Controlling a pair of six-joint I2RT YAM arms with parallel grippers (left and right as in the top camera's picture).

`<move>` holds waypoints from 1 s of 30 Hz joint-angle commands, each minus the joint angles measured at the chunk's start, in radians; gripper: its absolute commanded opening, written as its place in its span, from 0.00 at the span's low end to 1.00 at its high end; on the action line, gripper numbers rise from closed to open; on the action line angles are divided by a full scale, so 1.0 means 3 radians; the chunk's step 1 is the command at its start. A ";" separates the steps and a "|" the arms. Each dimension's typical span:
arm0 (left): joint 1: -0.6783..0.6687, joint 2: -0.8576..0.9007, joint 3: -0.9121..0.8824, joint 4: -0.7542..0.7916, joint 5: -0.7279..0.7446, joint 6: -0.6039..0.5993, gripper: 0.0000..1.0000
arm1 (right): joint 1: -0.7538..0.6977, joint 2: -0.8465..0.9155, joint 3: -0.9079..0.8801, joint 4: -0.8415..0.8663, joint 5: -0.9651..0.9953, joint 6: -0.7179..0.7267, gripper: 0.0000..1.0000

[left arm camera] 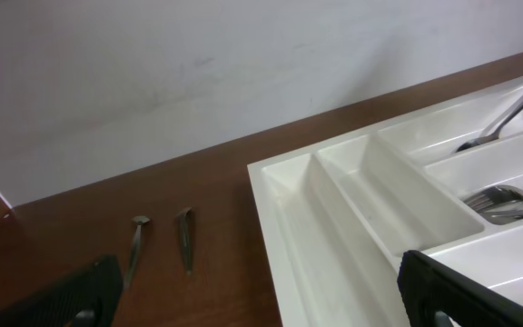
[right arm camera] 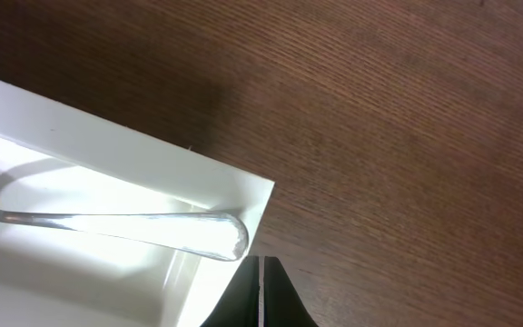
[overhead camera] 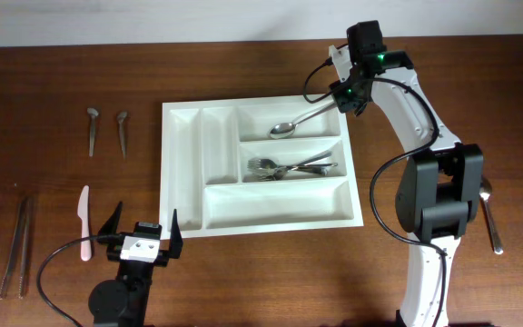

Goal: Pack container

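The white cutlery tray (overhead camera: 182,163) lies in the middle of the table. A spoon (overhead camera: 302,119) lies in its upper long compartment, handle resting on the far right corner. Several forks (overhead camera: 284,168) lie in the middle long compartment. My right gripper (overhead camera: 350,98) is shut and empty at that corner; in the right wrist view its fingertips (right arm camera: 261,272) sit just below the spoon's handle end (right arm camera: 116,221) and the tray rim (right arm camera: 152,154). My left gripper (overhead camera: 143,221) is open and empty at the tray's near left corner; the left wrist view (left arm camera: 261,300) shows the tray (left arm camera: 271,209).
Two short metal utensils (overhead camera: 92,130) (overhead camera: 123,130) lie left of the tray and show in the left wrist view (left arm camera: 162,241). A pink knife (overhead camera: 84,222) and two chopsticks lie at the near left. Another spoon (overhead camera: 490,213) lies right of the right arm's base.
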 commanded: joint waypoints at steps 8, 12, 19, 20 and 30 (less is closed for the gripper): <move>0.0019 -0.0019 -0.0020 -0.0010 -0.0011 0.0028 0.99 | 0.0024 0.0134 0.0064 0.0010 -0.0060 -0.0011 0.04; 0.0019 -0.0019 -0.0020 -0.0010 -0.0011 0.0028 0.99 | 0.0024 0.0139 0.0064 0.0020 -0.0060 -0.0010 0.04; 0.0019 -0.0019 -0.0020 -0.0010 -0.0011 0.0028 0.99 | 0.0028 0.0139 0.0064 0.0020 -0.0064 -0.0010 0.04; 0.0019 -0.0019 -0.0020 -0.0010 -0.0011 0.0028 0.99 | 0.0028 0.0139 0.0064 0.0020 -0.0072 -0.0011 0.04; 0.0019 -0.0019 -0.0020 -0.0010 -0.0011 0.0027 0.99 | 0.0031 0.0139 0.0064 0.0020 -0.0212 -0.0010 0.04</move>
